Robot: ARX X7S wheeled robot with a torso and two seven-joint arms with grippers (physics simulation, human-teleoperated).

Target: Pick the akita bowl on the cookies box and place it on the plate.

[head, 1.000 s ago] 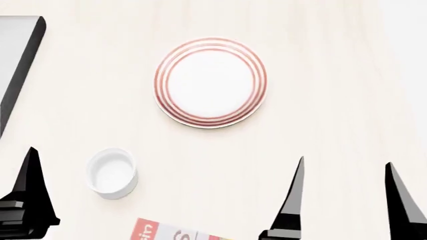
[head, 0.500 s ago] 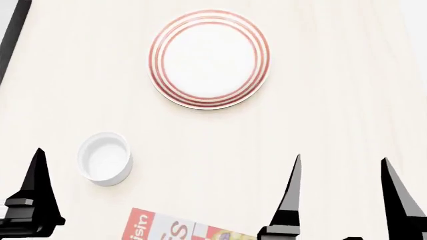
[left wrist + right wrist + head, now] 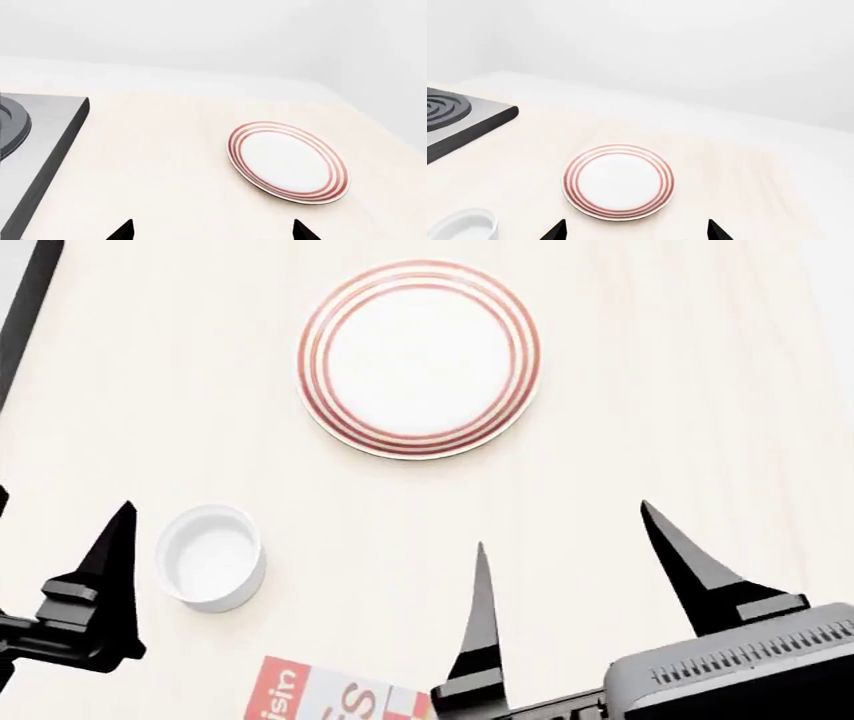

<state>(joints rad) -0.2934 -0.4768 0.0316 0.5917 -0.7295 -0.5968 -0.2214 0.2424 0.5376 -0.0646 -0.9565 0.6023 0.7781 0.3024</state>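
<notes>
From my seat at the controls, the thing that mattered was that the bowl I was after did not show in any view: only a corner of the cookies box (image 3: 340,692) peeked in at the near edge of the head view, close in to the robot, so I judged the bowl sat on the box further back toward the robot's body, below the frame. The plate (image 3: 419,358) lay empty at the far side of the counter (image 3: 641,440), well apart from the box, straight ahead and roughly midway between the two arms. The right tool (image 3: 570,578) hung with its fingers spread apart and nothing between them, its inner finger just beside the box corner; the left tool (image 3: 107,560) showed only one finger in the head view, but its wrist camera showed two tips set wide with nothing held. A plain white cup (image 3: 210,557) stood between the left tool and the box. By my reading the right arm was the nearer one, and the reach would have to come back toward the robot, away from the plate, before anything could be carried forward.
</notes>
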